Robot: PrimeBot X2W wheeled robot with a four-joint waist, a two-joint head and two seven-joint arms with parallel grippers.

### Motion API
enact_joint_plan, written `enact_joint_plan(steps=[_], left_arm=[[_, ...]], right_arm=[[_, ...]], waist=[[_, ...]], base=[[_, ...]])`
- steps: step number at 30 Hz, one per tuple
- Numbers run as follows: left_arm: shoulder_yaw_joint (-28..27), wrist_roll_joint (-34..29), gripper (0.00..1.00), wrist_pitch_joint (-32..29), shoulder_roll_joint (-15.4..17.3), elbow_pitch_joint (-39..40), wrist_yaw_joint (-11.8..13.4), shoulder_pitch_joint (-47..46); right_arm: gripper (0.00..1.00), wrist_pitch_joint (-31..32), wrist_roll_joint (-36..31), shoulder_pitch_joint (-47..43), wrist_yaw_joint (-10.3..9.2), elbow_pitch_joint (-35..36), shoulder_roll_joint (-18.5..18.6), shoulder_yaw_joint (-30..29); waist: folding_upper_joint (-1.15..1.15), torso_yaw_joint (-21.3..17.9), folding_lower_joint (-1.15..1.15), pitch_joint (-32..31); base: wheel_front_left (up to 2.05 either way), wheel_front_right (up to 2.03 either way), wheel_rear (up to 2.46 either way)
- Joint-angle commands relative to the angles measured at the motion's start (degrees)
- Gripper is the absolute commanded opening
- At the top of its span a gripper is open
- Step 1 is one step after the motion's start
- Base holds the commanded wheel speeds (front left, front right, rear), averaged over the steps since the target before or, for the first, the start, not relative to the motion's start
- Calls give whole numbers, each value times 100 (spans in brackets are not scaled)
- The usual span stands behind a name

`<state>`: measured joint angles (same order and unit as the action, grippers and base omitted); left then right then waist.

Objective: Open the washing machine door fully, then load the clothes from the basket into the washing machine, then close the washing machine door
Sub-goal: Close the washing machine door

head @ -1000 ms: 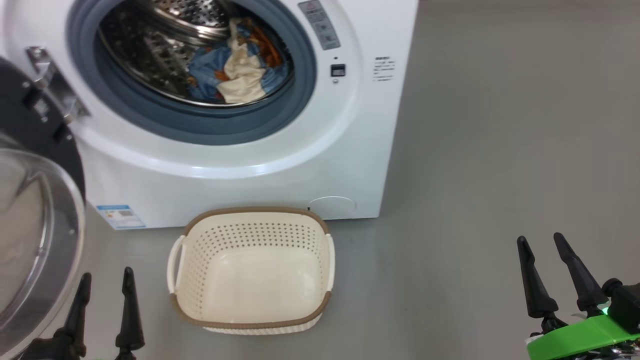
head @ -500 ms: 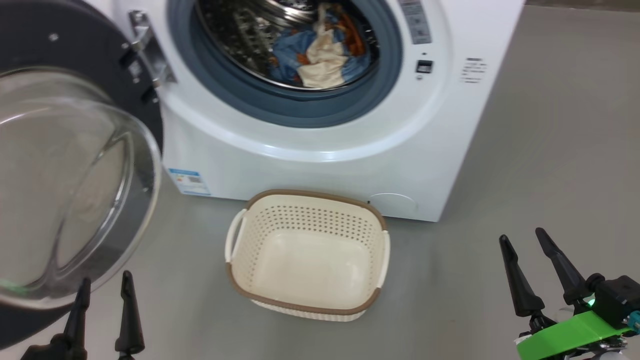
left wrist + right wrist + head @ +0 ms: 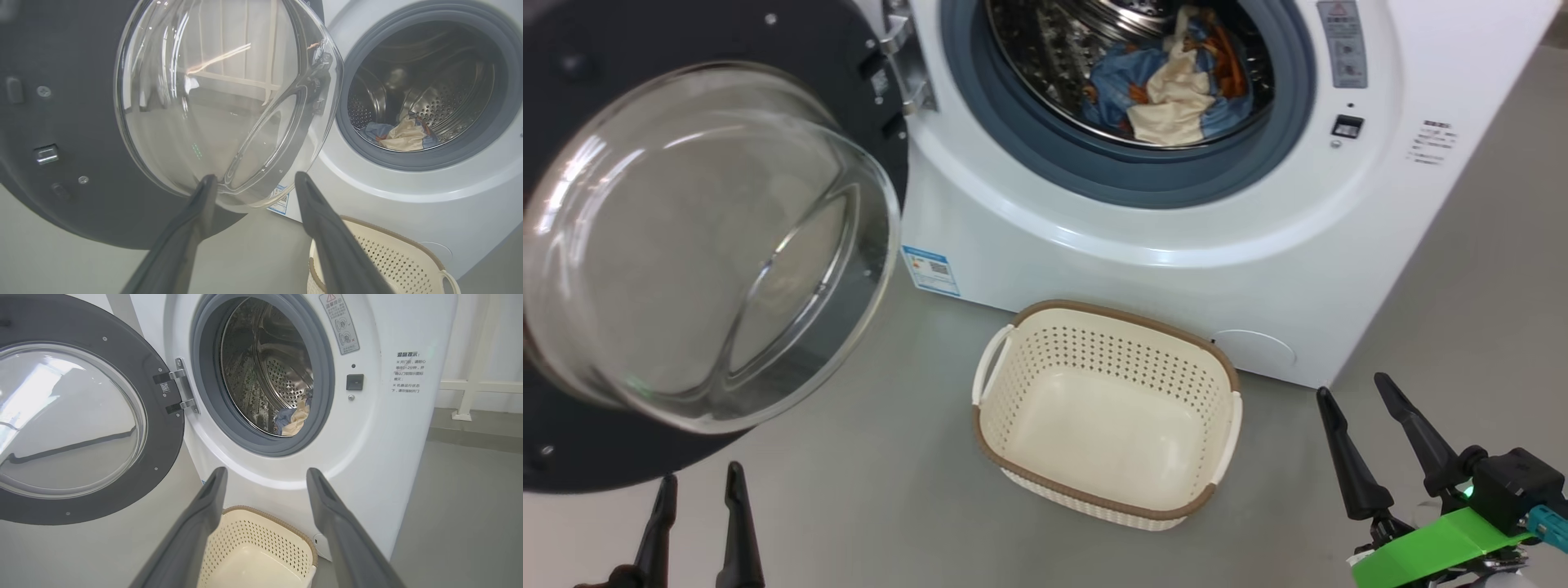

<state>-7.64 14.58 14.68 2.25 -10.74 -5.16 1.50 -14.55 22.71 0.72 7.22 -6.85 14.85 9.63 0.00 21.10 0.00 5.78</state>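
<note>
The white washing machine (image 3: 1160, 269) (image 3: 392, 449) stands with its black round door (image 3: 629, 65) (image 3: 61, 122) (image 3: 163, 433) swung wide open to the left, glass bowl facing me. Blue, cream and orange clothes (image 3: 1176, 90) (image 3: 402, 136) (image 3: 293, 418) lie inside the steel drum. The cream basket (image 3: 1107, 412) (image 3: 261, 555) with a brown rim sits on the floor before the machine, with nothing in it. My left gripper (image 3: 696, 482) (image 3: 253, 179) is open, low, just under the door's glass. My right gripper (image 3: 1352, 388) (image 3: 265, 473) is open, right of the basket.
Grey floor (image 3: 1462, 245) stretches to the right of the machine. A white rail frame (image 3: 474, 386) stands against the wall beyond the machine's right side. A small blue label (image 3: 929, 269) is stuck low on the machine's front.
The head camera has turned left, so machine, door and basket have slid right in the picture. Both grippers stay open. The clothes and basket have not moved.
</note>
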Motion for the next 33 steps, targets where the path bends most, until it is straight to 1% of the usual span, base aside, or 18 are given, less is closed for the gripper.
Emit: enact_joint_plan(steps=[1, 15, 30, 31, 32, 33], left_arm=[[-182, 42, 100, 32, 64, 183, 32, -41], [-240, 89, 100, 32, 63, 231, 65, 116], [-214, 101, 100, 32, 63, 275, 86, 120], [-207, 116, 97, 32, 63, 281, 83, 110], [-208, 148, 76, 32, 63, 310, 76, 91], [-217, 195, 48, 32, 63, 346, 69, 74]], right_arm=[[100, -45, -84, 119, 26, 119, 106, 137], [100, -45, -77, 49, 26, 84, 72, 248], [100, -45, -73, 46, 26, 108, 69, 295], [100, -45, -72, 47, 26, 108, 69, 293], [100, -45, -71, 46, 26, 107, 67, 289], [100, -45, -69, 45, 26, 106, 63, 281]], waist=[[0, 140, 0, -38], [0, 431, 0, -140], [0, 419, 0, -98], [0, 416, 0, -94], [0, 415, 0, -91], [0, 414, 0, -89]], base=[[0, 0, 0], [0, 0, 0], [0, 0, 0], [0, 0, 0], [0, 0, 0], [0, 0, 0]])
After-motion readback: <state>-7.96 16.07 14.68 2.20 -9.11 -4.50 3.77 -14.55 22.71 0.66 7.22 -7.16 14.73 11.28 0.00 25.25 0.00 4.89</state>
